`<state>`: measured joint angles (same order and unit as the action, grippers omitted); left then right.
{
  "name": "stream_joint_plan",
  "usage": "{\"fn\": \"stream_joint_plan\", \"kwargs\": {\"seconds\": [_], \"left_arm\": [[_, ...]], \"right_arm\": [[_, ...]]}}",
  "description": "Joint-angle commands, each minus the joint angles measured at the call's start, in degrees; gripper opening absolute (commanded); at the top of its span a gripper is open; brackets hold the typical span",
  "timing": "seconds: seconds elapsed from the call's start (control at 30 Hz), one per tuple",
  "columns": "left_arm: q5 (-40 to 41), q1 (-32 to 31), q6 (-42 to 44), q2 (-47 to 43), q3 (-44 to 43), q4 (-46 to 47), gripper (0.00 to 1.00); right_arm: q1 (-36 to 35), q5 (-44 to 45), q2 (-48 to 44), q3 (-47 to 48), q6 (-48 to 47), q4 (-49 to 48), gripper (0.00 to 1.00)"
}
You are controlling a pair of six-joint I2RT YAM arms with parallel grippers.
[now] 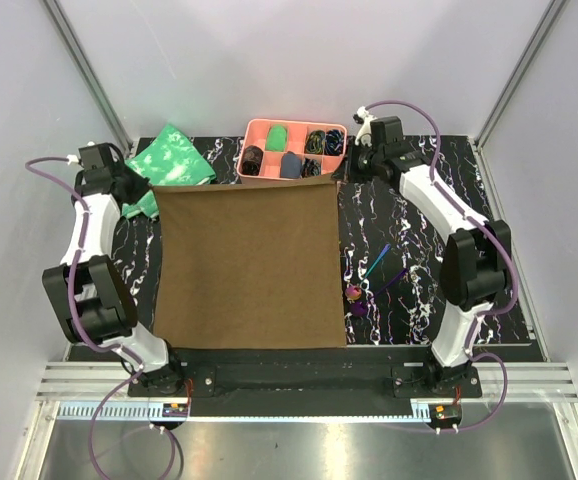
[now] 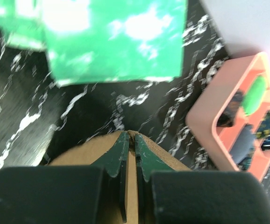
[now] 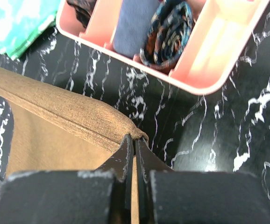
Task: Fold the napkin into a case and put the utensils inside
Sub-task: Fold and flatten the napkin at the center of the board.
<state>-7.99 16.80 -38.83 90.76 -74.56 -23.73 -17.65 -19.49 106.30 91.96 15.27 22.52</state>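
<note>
Diagonally lying utensils (image 1: 377,262), stems pointing far-right, napkin (image 1: 244,265) held up by its two far corners, roughly square

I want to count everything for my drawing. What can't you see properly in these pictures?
- Utensils, top view: too small and tangled together to count or tell apart.
- Pink tray, left wrist view: blurred, and cut off by the right edge.
- Green cloth, left wrist view: blurred, and cut off by the top edge.
</note>
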Motion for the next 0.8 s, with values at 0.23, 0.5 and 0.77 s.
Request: {"fn": "stream_joint_plan", "kwargs": {"seconds": [0.23,0.5,0.77], "left_arm": [[-1.23,0.08,0.51,7.41,-9.72,2.37,0.00],[-1.42,-2.20,1.65,10.58,-12.79,1.49,0.00],[1.83,-2.21,3.76,3.30,-6.40,-7.11,0.00]], "right_arm": [[1.04,-3.19,5.93,8.49,-0.33,-2.57,0.00],[1.30,-4.07,7.43,11.31,-0.32,-1.61,0.00],[1.30,-7.14,1.20,1.57,3.89,2.43,0.00]]}}
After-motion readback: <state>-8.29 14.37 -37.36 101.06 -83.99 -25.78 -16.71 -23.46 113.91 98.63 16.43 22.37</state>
